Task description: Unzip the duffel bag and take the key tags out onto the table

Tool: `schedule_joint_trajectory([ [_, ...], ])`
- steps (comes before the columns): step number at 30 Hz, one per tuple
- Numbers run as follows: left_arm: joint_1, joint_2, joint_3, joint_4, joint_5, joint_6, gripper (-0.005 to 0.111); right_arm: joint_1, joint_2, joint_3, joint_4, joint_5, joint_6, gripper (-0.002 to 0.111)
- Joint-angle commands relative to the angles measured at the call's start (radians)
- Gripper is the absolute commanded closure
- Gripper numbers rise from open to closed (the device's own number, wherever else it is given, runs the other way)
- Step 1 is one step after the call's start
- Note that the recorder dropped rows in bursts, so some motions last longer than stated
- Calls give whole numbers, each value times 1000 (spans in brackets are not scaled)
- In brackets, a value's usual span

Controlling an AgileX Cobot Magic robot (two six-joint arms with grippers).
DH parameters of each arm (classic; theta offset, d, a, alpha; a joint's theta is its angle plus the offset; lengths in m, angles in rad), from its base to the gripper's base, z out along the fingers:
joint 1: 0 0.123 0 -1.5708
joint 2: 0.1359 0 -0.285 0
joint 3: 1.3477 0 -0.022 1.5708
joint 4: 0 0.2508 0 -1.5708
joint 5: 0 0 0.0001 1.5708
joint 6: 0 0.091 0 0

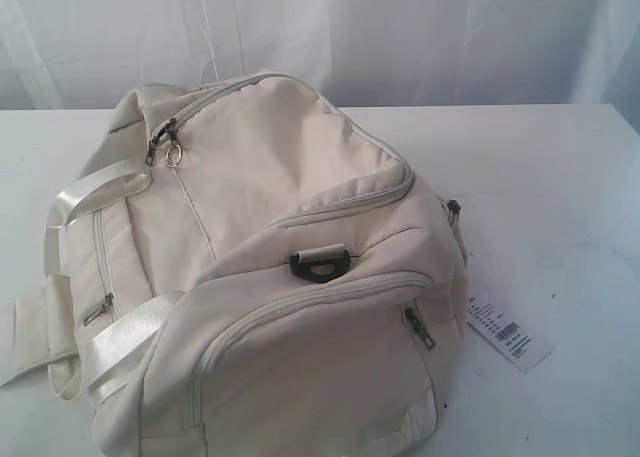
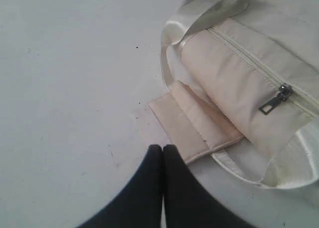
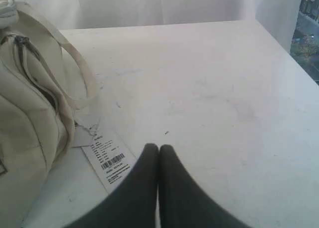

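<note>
The cream-white duffel bag (image 1: 270, 277) lies zipped on the white table (image 1: 560, 177), filling the left and middle of the exterior view. Its main metal zip pulls (image 1: 163, 145) sit at the bag's far left end. A side-pocket zip pull (image 2: 275, 100) shows in the left wrist view. My left gripper (image 2: 162, 147) is shut and empty above the table beside the bag's strap pad (image 2: 192, 122). My right gripper (image 3: 158, 147) is shut and empty over bare table right of the bag (image 3: 25, 118). Neither gripper appears in the exterior view. The key tags are out of view.
A white barcode label (image 1: 508, 335) (image 3: 107, 158) lies on the table at the bag's right side. Satin straps (image 1: 100, 192) loop off the bag's left side. A black D-ring (image 1: 320, 264) sits on top. A white curtain (image 1: 350, 27) hangs behind the table's far edge.
</note>
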Motion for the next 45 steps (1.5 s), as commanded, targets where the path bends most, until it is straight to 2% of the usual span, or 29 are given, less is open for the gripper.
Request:
schedule_joint_trajectory([
  [1, 1, -5, 3, -3, -2, -7, 107, -9, -5, -3, -8, -6, -5, 108],
  [18, 1, -5, 3, -3, -2, -5, 107, -9, -5, -3, -8, -6, -5, 108],
  [26, 1, -5, 3, 48, -2, 262, 107, -9, -5, -3, -8, -6, -5, 108],
  [30, 1, -5, 3, 48, -10, 291, 107, -9, -5, -3, -8, -6, -5, 108],
  [32, 1, -5, 3, 48, -74, 338, 107, -9, -5, -3, -8, -6, -5, 108],
  [35, 1, -5, 3, 48, -274, 354, 107, -9, -5, -3, -8, -6, -5, 108],
  [37, 1, -5, 3, 48, -357, 354, 107, -9, -5, -3, -8, -6, -5, 108],
  [45, 1, -5, 3, 48, -487, 338, 107, -9, -5, -3, -8, -6, -5, 108],
])
